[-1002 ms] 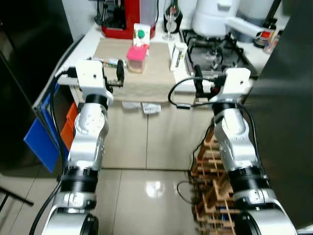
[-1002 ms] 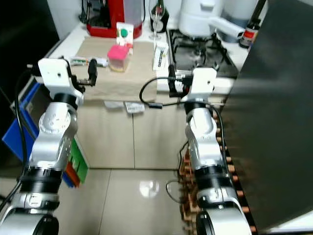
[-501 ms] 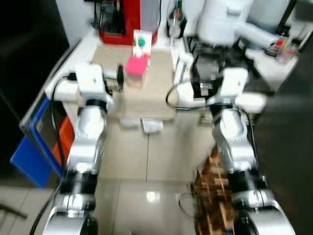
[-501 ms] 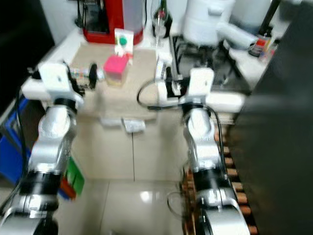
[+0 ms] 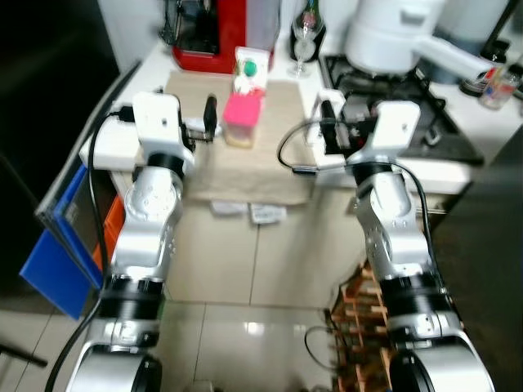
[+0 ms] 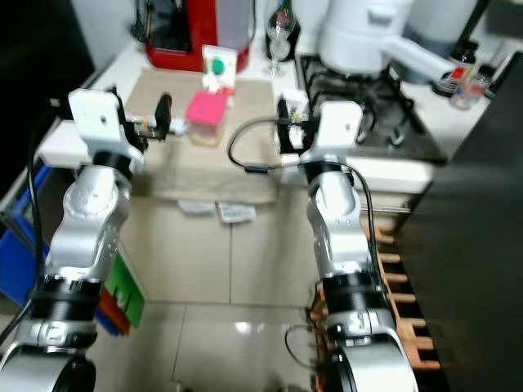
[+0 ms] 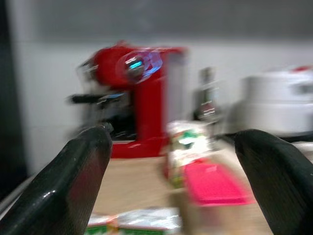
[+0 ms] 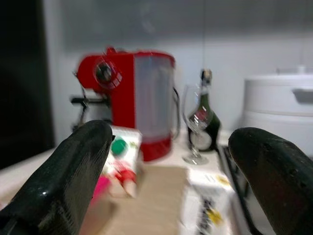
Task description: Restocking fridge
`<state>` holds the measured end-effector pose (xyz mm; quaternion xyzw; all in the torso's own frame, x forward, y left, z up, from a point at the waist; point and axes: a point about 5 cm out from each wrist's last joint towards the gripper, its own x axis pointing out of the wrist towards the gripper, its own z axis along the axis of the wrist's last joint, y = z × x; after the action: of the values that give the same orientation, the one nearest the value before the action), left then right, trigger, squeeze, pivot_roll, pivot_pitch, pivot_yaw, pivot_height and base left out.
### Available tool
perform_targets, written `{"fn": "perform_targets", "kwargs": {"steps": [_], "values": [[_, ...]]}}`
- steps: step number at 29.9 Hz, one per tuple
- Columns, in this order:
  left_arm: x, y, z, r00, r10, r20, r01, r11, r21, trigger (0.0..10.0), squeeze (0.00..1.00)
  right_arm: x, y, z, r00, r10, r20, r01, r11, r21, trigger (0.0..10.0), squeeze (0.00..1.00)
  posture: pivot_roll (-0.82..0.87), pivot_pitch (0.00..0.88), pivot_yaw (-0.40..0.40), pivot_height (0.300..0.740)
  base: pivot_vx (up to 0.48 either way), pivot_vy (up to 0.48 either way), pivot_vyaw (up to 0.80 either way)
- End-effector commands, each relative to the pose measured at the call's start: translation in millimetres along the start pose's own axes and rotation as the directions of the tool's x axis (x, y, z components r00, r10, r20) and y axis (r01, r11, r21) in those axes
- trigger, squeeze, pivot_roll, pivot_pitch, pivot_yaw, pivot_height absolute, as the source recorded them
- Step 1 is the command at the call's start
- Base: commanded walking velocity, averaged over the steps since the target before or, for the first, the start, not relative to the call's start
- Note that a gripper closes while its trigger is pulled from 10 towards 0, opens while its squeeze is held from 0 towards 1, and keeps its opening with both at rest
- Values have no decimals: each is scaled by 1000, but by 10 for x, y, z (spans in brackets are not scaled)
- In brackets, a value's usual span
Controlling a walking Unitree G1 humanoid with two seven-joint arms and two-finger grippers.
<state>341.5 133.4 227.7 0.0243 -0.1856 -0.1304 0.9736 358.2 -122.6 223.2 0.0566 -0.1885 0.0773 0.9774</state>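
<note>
Beige cloth: spread over the counter, near edge hanging over the cabinet front; holds the goods to restock.
Red coffee machine: far end of the cloth, against the wall.
Carton, green cap: upright, just beyond the pink tub.
Pink-lidded tub: mid-cloth, near the left arm.
White carton: right edge of the cloth, beside the hob.
Left gripper: fingers spread wide, grasping nothing, aimed at the tub from the near left.
Right gripper: fingers released wide, nothing held, facing the white carton.
Step advice: probably closing in; straddle the tub squarely below the lid before clenching, clear of the carton behind.
</note>
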Motion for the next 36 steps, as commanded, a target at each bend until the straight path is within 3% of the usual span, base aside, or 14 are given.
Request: {"fn": "perform_targets", "kwargs": {"steps": [1,5,8,10,12,13,14,15,16,19,22,27,32,36], "values": [[72,-221,163,979,-199,43,201,979,-44,10000,0,61,-70,41,999,-39,-7,39,999,21,10000,239,5,53,-2,740,0,0,0],[32,-346,124,946,-325,8,325,945,-42,10000,0,127,-50,14,999,-47,-21,46,999,-15,10000,235,22,63,1,740,0,0,0],[11,-359,107,942,-336,-5,336,941,-40,10000,0,146,-57,18,998,-63,-18,62,997,-45,10000,235,28,67,3,740,0,0,0],[0,-248,119,980,-200,8,200,979,-46,10000,0,125,-125,110,994,-106,42,109,989,-100,10000,239,34,50,-10,740,0,0,0],[-63,-129,169,997,-64,37,67,995,-69,10000,0,37,-194,200,986,-137,91,149,978,-149,10000,247,28,42,-19,740,0,0,0],[-134,-48,195,998,36,49,-32,996,-77,10000,0,-58,-215,254,982,-140,123,161,972,-173,10000,247,28,42,-19,740,0,0,0],[-284,76,212,978,203,54,-197,976,-90,10000,0,-267,-257,351,967,-164,193,203,958,-205,10000,251,25,29,-26,740,0,0,0],[-284,76,212,978,203,54,-197,976,-90,10000,0,-267,-257,351,967,-164,193,203,958,-205,10000,251,25,29,-26,740,0,0,0],[-430,109,204,959,281,36,-277,957,-90,10000,0,-492,-234,415,963,-155,220,201,958,-206,10000,251,12,28,-36,740,0,0,0],[-466,46,157,976,217,23,-217,976,-7,10000,0,-733,-234,306,973,-145,182,182,961,-208,10000,251,-8,20,-48,740,0,0,0],[-433,27,162,981,186,44,-188,982,24,10000,0,-775,-278,160,979,-159,130,182,964,-192,10000,255,-16,18,-39,740,0,0,0],[-313,-95,171,992,114,52,-117,992,50,10000,0,-682,-212,41,989,-124,78,133,982,-132,10000,255,-26,10,-26,740,0,0,0],[-255,-87,198,996,74,59,-78,994,75,10000,0,-623,-163,38,991,-104,78,115,982,-147,10000,251,-13,0,-15,740,0,62,0],[-241,-96,159,996,72,46,-74,996,52,10000,0,-555,-174,12,992,-99,79,110,982,-156,10000,255,-9,0,-9,740,0,475,0]]}}
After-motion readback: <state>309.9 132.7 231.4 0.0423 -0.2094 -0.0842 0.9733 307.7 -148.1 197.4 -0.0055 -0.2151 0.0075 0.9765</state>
